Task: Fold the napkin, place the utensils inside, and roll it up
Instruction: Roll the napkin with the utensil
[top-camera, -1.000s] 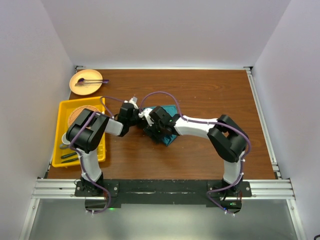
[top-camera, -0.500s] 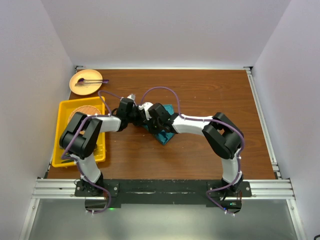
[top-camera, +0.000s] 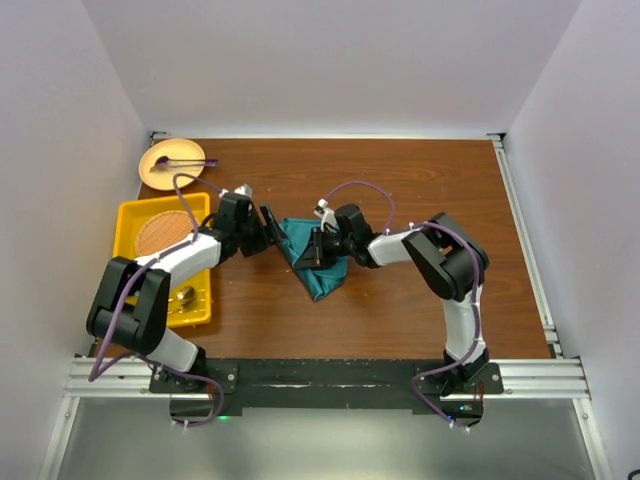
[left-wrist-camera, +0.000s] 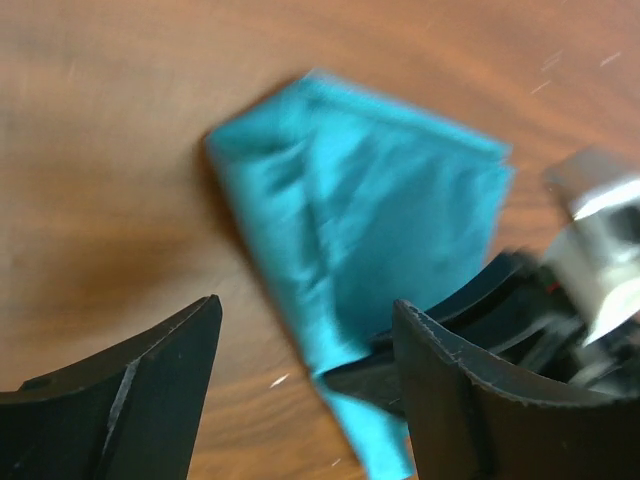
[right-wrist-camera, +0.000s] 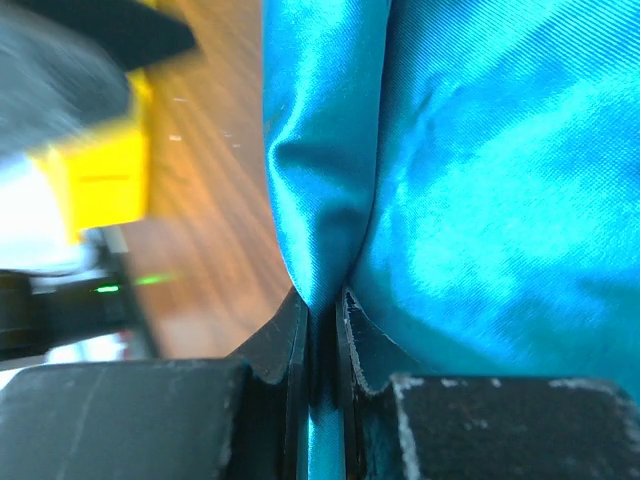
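Note:
The teal napkin (top-camera: 318, 268) lies folded and bunched on the brown table between the two arms. My right gripper (top-camera: 317, 249) reaches in from the right and is shut on a raised fold of it. The right wrist view shows the napkin (right-wrist-camera: 480, 170) pinched tight between the jaws of that gripper (right-wrist-camera: 320, 315). My left gripper (top-camera: 271, 230) stands open just left of the cloth, touching nothing. In the left wrist view the napkin (left-wrist-camera: 370, 210) lies ahead of the open left gripper (left-wrist-camera: 305, 345). Some utensils are in view.
A yellow tray (top-camera: 128, 228) at the left holds a round brown mat (top-camera: 165, 232); my left arm crosses over it. A tan plate (top-camera: 172, 165) with a purple-ended stick sits at the far left corner. Metal rails edge the table's right side and front.
My left gripper has opened, let go of the napkin and drawn back to the left. My right gripper has shut on a fold of the cloth.

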